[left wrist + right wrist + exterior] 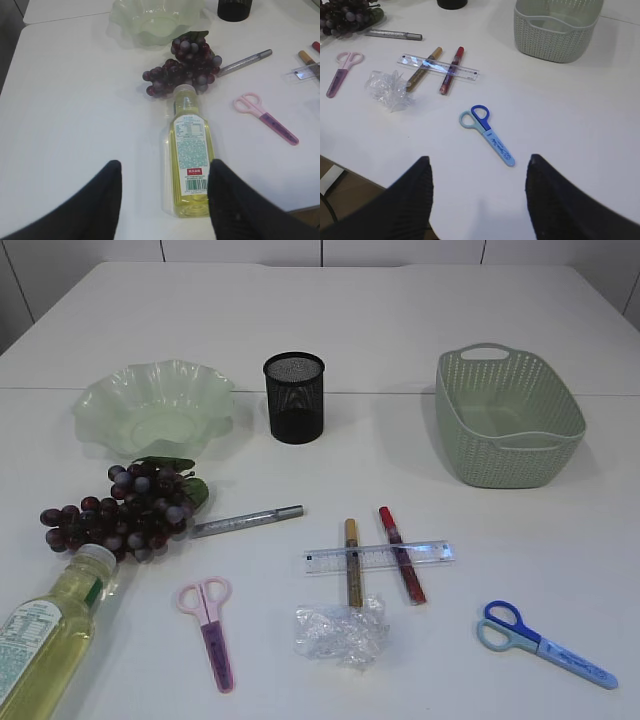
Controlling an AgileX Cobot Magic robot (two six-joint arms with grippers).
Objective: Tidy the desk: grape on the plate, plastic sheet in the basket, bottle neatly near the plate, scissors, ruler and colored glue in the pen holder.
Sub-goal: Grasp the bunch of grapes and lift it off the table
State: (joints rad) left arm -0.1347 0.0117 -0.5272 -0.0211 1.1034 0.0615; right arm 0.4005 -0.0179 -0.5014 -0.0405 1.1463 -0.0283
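On the white worktop (400,330), the clear bottle of yellow liquid (189,150) lies on its side at lower left, cap touching the dark purple grape bunch (182,67). The left tool (162,200) hangs open and empty above it. The right tool (477,197), also open, hovers near the blue scissors (487,134).

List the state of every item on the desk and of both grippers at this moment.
Plate: empty.
Pen holder: upright, empty as far as visible.
Basket: empty.
Grapes: on the table, beside the plate.
Bottle: lying on its side, capped.
Plastic sheet: crumpled, on the table.
Ruler: lying across two glue pens.
Pink scissors: closed.
Blue scissors: closed.
Left gripper: open, empty.
Right gripper: open, empty.
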